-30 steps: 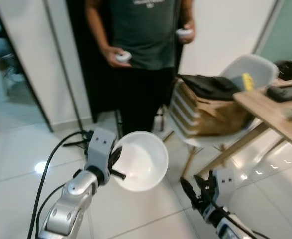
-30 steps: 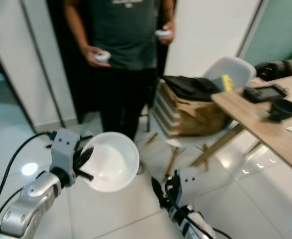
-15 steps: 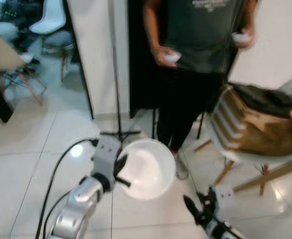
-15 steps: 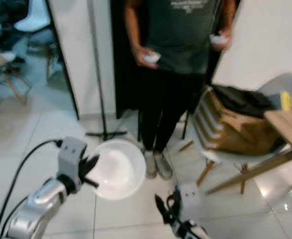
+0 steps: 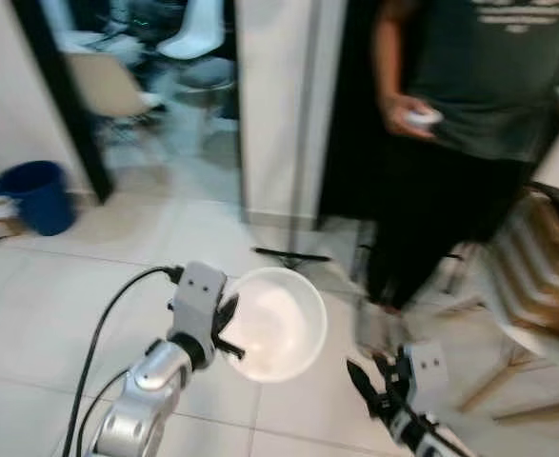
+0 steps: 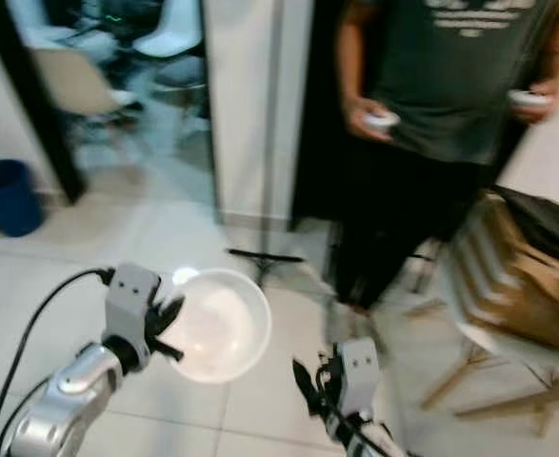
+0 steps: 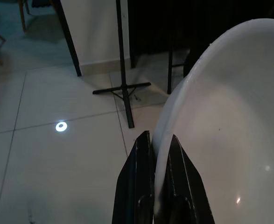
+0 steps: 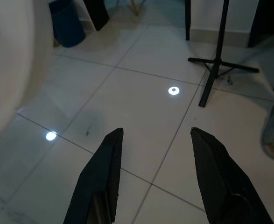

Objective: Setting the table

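Left gripper (image 7: 161,144) is pinched on the rim of the white bowl (image 5: 274,324), one black finger on each side of the wall, seen clearly in the left wrist view. Bowl is held out in front of the robot, above the white tiled floor (image 5: 60,286), tilted so its open side faces up and toward the camera. Nothing in the bowl.

Right gripper (image 8: 156,140) sits low on the robot's right, fingers spread wide apart, holding nothing; just tile under it. Bowl edge shows as a white blur at the side of the right wrist view, apart from the fingers.

A black cable (image 5: 98,343) loops from the left wrist down along the silver arm.

Ahead: a person (image 6: 441,114) in a dark green shirt and dark trousers, standing in front of a dark doorway, a white controller in each hand (image 6: 379,119). A black tripod stand (image 7: 122,88) has its feet on the tile just beyond the bowl, beside the white wall panel (image 5: 284,105).

Far left, a blue bin (image 5: 36,195) against the wall. Behind it, chairs (image 5: 108,90) in another room, blurred. At the right edge, a white chair carries a brown bag (image 6: 536,286); detail too blurred to say more.
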`<state>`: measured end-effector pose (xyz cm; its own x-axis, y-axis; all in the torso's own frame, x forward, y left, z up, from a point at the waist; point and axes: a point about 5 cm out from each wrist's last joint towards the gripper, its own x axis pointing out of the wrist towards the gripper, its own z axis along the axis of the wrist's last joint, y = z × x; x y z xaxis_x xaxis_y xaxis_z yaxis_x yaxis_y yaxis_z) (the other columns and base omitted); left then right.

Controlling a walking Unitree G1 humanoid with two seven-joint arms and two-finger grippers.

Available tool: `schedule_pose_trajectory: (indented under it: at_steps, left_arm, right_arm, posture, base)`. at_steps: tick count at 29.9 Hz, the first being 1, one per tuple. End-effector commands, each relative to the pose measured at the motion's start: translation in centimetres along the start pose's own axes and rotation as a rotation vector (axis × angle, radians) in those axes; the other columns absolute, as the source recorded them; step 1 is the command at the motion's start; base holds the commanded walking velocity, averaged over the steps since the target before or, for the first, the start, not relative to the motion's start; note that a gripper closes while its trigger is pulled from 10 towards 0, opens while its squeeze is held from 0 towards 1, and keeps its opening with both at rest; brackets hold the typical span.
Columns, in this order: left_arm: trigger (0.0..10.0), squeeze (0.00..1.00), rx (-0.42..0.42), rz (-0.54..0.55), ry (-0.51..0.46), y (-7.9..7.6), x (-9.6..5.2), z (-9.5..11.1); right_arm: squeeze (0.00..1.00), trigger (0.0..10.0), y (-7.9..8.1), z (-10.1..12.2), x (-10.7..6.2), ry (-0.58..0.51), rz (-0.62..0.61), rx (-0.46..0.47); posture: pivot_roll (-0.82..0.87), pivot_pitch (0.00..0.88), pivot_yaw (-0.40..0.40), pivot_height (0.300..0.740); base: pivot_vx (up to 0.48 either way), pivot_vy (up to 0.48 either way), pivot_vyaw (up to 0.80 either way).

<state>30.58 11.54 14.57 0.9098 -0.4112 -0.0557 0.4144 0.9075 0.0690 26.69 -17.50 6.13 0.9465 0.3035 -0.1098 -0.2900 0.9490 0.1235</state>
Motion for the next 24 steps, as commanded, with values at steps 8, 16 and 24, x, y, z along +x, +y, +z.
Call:
schedule_pose_trajectory:
  at_steps: [8, 16, 24]
  left_arm:
    - [10.0, 0.0, -0.009, -0.007, -0.007, 0.0, 0.1, 0.1]
    - [10.0, 0.0, 0.017, 0.001, -0.053, 0.1, 0.5, 0.5]
    - [10.0, 0.0, 0.023, 0.0, -0.072, -0.3, 0.9, 0.8]
  right_arm:
    - [0.0, 10.0, 0.1, -0.2, 0.0, -0.006, -0.006, 0.014]
    - [0.0, 10.0, 0.4, 0.0, 0.0, -0.027, -0.013, 0.024]
    - [0.0, 10.0, 0.1, 0.0, 0.0, -0.029, -0.032, 0.029]
  posture:
    - [0.07, 0.079, 0.045, 0.74]
    - [0.06, 0.08, 0.048, 0.74]
    - [0.06, 0.081, 0.05, 0.74]
  base:
    - [0.0, 0.0, 0.77]
    - [0.037, 0.0, 0.58]
    - [0.457, 0.0, 0.0]
